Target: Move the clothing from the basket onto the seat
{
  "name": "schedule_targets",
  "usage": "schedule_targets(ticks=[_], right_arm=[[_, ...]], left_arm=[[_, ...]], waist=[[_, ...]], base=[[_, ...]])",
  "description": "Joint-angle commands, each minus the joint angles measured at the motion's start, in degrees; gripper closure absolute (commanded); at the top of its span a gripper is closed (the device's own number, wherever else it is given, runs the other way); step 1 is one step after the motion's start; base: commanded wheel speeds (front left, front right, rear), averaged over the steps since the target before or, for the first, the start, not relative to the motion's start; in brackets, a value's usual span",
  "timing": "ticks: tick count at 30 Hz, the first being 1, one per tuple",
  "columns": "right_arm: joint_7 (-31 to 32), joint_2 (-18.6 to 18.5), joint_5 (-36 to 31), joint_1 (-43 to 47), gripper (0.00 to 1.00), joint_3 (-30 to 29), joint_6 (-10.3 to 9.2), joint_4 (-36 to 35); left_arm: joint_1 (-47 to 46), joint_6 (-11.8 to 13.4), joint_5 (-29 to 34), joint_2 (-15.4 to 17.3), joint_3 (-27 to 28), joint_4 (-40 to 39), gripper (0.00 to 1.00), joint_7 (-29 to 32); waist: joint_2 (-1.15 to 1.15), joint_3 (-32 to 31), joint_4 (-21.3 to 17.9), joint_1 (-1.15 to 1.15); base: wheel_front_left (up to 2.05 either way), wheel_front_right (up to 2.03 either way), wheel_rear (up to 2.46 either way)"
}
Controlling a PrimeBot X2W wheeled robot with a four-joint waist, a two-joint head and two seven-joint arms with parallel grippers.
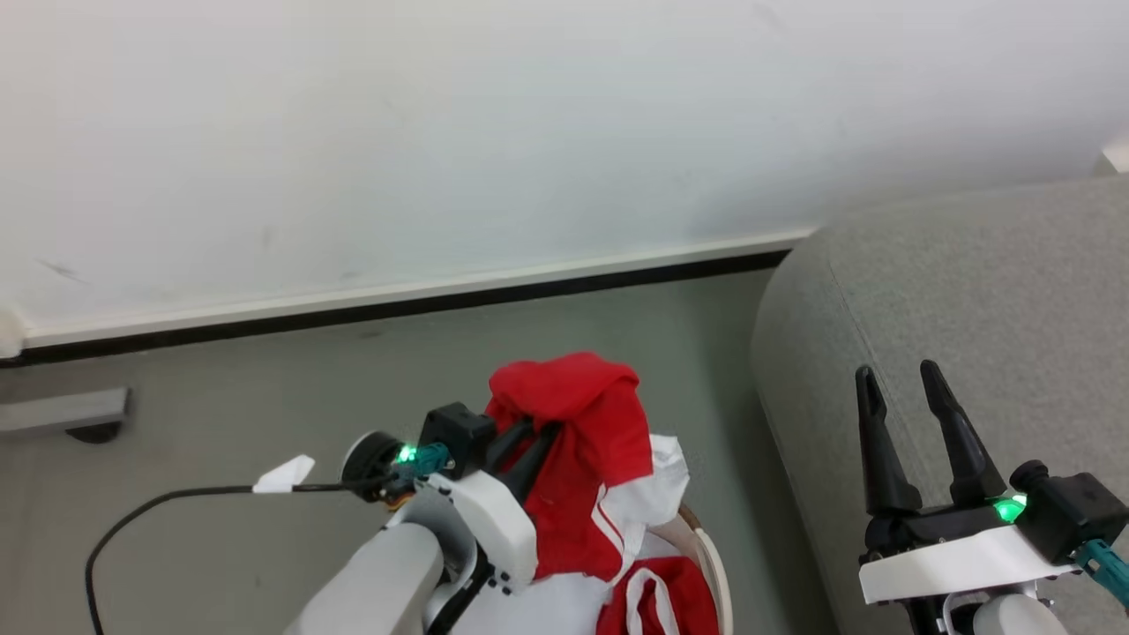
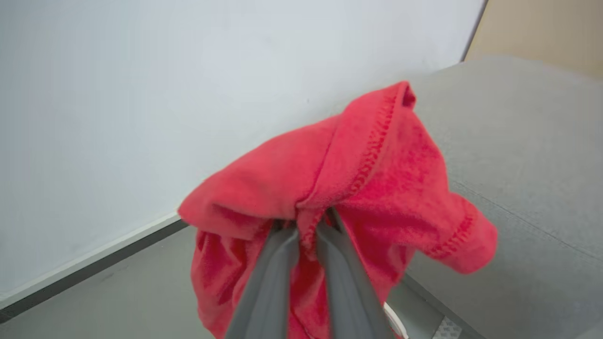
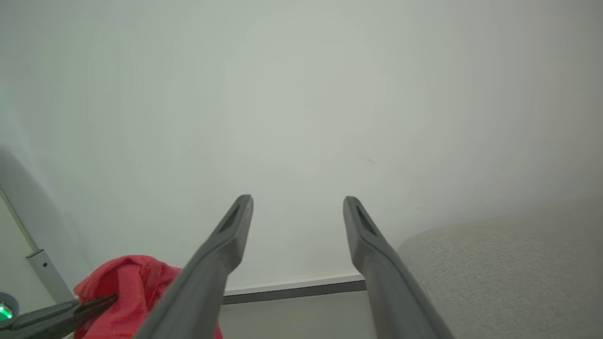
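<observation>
1. Pinching a fold of red cloth, the left gripper (image 1: 540, 434) is clamped almost fully together. In the left wrist view its two grey fingers (image 2: 273, 278) stand close, with a bunched seam caught between the tips.
2. The red garment (image 1: 578, 414) sits over those fingertips like a hood, with a stitched hem running across its crown. From the pinch it hangs down, so its long axis runs from the bunched top toward the basket. White stripes run lengthwise along its lower part.
3. Its lower end reaches the heap in the basket (image 1: 716, 564); I cannot tell whether it has lifted clear.
4. The basket's tan rim shows at the bottom of the head view, below the left gripper and to its right, just beside the sofa's front. In it lie a plain white cloth (image 1: 663, 483) and another red piece with white trim (image 1: 657, 600).
5. The right gripper (image 1: 901, 377) is spread wide, holding and touching nothing. It hangs over the rounded edge of the sofa (image 1: 988, 291), fingers pointing toward the wall (image 1: 441, 132).
6. The sofa lies on the robot's right of the raised garment, apart from it.
7. A black cable (image 1: 132, 516) trails over the grey floor (image 1: 265, 370) on the left.
</observation>
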Motion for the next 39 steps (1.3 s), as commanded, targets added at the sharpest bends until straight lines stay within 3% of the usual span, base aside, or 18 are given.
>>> schedule_targets(ticks=[1,20,31,39], right_arm=[[0.0,-0.2,0.4,0.8,0.0,0.0,-0.12,0.1],[0.0,-1.3,1.0,2.6,0.0,6.1,-0.12,0.5],[0.0,-3.5,1.0,0.9,0.0,10.5,-0.12,1.7],[0.0,-7.6,2.6,-3.2,0.0,18.4,-0.12,5.4]], left_arm=[[0.5,0.1,0.6,0.3,0.3,-0.5,1.0,-0.1],[-0.3,1.6,-3.8,3.8,7.2,-22.9,1.0,2.1],[1.8,2.5,-4.3,4.6,6.5,-27.0,1.0,3.5],[3.2,2.2,-3.7,3.4,4.0,-28.3,1.0,3.2]], waist=[[0.0,-1.3,1.2,0.01],[0.0,-4.3,4.7,0.01],[0.0,-4.3,6.1,0.01],[0.0,-4.8,8.1,0.01]], base=[[0.0,0.0,0.0],[0.0,0.0,0.0],[0.0,0.0,0.0],[0.0,0.0,0.0]])
